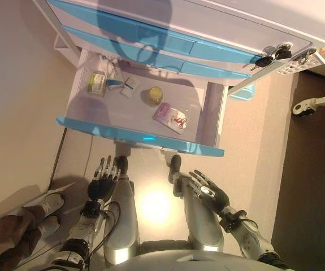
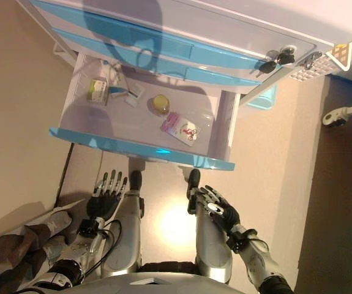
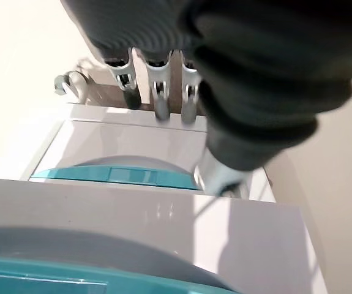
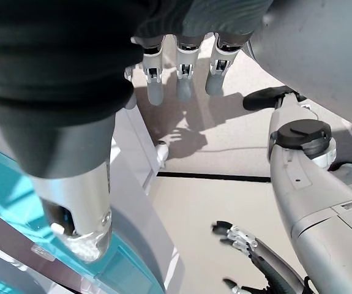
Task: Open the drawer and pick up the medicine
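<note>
**Desk:** What room do you have around the drawer?

**Me:** The drawer [image 1: 207, 118] is pulled out of the white cabinet [image 1: 219, 22]; its blue front edge [image 1: 139, 135] is the nearest thing to my hands. Both hands hang below that edge, apart from it, with bare floor [image 1: 32, 84] between and to either side. My left hand [image 1: 104, 179] has its fingers straight and relaxed, holding nothing. My right hand [image 1: 208, 192] is loosely spread, also free of any load.

**Desk:** And inside?

**Me:** I see the medicine spread over the drawer's pale bottom: a green-and-white box [image 1: 97, 83] by the left wall, a small white box [image 1: 130, 86] near it, a round yellow jar [image 1: 155, 95] at the middle, and a pink blister card [image 1: 170, 117] toward the right, closest to the front edge. They lie apart from each other.

**Desk:** Anything beside you?

**Me:** A person's leg and white shoe [image 1: 48, 204] at my lower left. Keys [image 1: 272, 56] hang at the cabinet's right corner.
</note>
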`<state>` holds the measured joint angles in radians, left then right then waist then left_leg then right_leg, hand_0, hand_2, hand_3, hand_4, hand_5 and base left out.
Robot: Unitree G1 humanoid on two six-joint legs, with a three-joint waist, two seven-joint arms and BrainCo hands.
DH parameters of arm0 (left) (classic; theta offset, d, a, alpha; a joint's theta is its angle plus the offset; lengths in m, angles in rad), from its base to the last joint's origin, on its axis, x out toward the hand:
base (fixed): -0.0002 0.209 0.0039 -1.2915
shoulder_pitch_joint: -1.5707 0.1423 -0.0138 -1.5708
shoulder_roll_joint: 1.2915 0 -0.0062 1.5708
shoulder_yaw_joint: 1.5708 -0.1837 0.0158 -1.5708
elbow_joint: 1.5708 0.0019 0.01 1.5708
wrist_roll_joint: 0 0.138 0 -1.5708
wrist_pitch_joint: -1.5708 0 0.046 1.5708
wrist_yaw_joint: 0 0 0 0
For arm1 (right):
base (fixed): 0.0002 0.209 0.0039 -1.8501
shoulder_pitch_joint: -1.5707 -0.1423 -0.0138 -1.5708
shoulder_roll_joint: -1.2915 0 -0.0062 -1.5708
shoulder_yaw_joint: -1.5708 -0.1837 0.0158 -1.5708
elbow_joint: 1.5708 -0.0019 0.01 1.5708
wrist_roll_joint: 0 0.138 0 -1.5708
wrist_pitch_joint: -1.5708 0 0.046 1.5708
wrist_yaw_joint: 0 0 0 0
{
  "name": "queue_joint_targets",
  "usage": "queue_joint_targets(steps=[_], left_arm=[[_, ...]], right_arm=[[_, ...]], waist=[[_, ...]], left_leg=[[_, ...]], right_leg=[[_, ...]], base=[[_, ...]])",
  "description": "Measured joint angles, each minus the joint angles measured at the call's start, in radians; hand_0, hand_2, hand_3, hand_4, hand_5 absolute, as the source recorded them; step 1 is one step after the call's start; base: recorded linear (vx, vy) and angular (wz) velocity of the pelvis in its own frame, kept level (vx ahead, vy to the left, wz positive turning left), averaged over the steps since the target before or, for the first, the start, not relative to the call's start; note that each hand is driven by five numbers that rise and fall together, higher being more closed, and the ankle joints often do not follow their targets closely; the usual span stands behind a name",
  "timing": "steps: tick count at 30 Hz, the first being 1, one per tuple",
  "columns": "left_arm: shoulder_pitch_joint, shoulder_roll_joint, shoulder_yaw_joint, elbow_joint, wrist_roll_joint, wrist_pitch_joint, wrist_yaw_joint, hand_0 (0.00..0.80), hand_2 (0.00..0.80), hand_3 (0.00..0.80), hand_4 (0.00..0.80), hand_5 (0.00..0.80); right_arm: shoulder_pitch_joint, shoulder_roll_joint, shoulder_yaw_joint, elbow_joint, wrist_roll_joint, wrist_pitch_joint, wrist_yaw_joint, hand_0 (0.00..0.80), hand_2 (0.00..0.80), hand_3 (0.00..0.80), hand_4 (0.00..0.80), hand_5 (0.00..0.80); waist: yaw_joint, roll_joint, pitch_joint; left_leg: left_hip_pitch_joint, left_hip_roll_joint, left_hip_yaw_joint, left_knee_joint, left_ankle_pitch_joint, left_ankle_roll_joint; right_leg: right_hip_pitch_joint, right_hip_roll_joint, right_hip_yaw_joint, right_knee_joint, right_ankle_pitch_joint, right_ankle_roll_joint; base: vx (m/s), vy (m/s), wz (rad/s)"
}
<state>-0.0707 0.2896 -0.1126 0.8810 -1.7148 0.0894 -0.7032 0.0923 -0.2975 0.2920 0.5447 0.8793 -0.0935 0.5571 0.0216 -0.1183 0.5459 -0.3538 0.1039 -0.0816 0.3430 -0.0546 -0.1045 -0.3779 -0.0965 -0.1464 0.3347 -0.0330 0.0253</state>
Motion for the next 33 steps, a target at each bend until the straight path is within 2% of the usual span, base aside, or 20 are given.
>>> queue_joint_targets(steps=[4,11,14,20,24,27,30,33], left_arm=[[-0.005,0.012,0.000,0.008,0.012,0.019,0.056,0.000,0.000,0.000,0.000,0.000],[-0.019,0.025,0.003,0.037,0.048,0.028,0.216,0.000,0.000,0.000,0.000,0.000],[-0.022,0.031,0.024,0.060,0.090,0.028,0.254,0.000,0.000,0.000,0.000,0.000],[0.001,0.039,0.070,0.095,0.272,0.011,0.290,0.000,0.000,0.000,0.000,0.000],[0.103,0.033,0.071,0.024,0.419,-0.053,0.315,0.000,0.000,0.000,0.000,0.000],[0.213,0.031,0.095,-0.055,0.489,-0.088,0.315,0.000,0.000,0.000,0.000,0.000],[0.319,0.023,0.152,-0.075,0.539,-0.098,0.307,0.000,0.000,0.000,0.000,0.000],[0.361,0.021,0.174,-0.084,0.566,-0.101,0.305,0.000,0.000,0.000,0.000,0.000]], right_arm=[[0.000,0.000,-0.004,0.000,-0.001,0.006,0.004,0.000,0.000,0.000,0.000,0.000],[0.001,-0.002,-0.007,0.001,-0.025,0.008,0.004,0.000,0.000,0.000,0.000,0.000],[0.001,-0.004,-0.027,0.005,-0.063,0.007,-0.070,0.000,0.000,0.000,0.000,0.000],[0.006,-0.033,-0.125,0.112,-0.074,0.038,-0.315,0.000,0.000,0.000,0.000,0.000],[0.090,-0.059,-0.221,0.055,-0.034,0.040,-0.426,0.000,0.000,0.000,0.000,0.000],[0.156,-0.074,-0.322,-0.007,-0.026,0.022,-0.463,0.000,0.000,0.000,0.000,0.000],[0.188,-0.083,-0.424,-0.029,-0.017,-0.027,-0.478,0.000,0.000,0.000,0.000,0.000],[0.200,-0.093,-0.524,-0.084,-0.019,-0.073,-0.496,0.000,0.000,0.000,0.000,0.000]], waist=[[-0.001,0.000,0.000],[-0.008,0.000,-0.001],[-0.017,0.001,-0.002],[-0.013,0.017,-0.010],[-0.006,0.048,-0.040],[0.006,0.070,-0.072],[0.010,0.073,-0.126],[0.025,0.073,-0.135]], left_leg=[[0.003,0.000,0.001,0.002,0.001,-0.001],[0.018,0.000,0.007,0.003,0.002,0.000],[0.035,0.001,0.008,0.002,0.001,0.000],[0.059,0.001,0.007,-0.012,0.001,0.000],[0.089,0.001,0.007,-0.043,0.004,0.003],[0.126,0.001,0.006,-0.074,0.006,0.004],[0.155,0.000,0.008,-0.112,0.009,0.004],[0.190,-0.001,0.009,-0.141,0.016,0.000]], right_leg=[[0.000,0.000,0.002,0.006,0.000,0.000],[0.006,0.000,0.011,0.014,-0.001,-0.001],[0.022,0.000,0.012,0.010,-0.002,-0.002],[0.050,0.000,0.010,-0.006,-0.002,-0.003],[0.082,0.000,0.006,-0.036,-0.001,-0.002],[0.120,0.001,0.000,-0.062,0.000,0.001],[0.151,0.001,-0.006,-0.099,-0.001,0.005],[0.186,0.001,-0.008,-0.129,0.005,0.014]], base=[[0.015,0.037,-0.01],[0.027,0.017,-0.03],[0.010,0.005,0.00],[0.029,0.000,0.01],[0.060,0.008,0.03],[0.075,0.000,0.05],[0.047,0.008,0.04],[0.056,0.039,0.03]])
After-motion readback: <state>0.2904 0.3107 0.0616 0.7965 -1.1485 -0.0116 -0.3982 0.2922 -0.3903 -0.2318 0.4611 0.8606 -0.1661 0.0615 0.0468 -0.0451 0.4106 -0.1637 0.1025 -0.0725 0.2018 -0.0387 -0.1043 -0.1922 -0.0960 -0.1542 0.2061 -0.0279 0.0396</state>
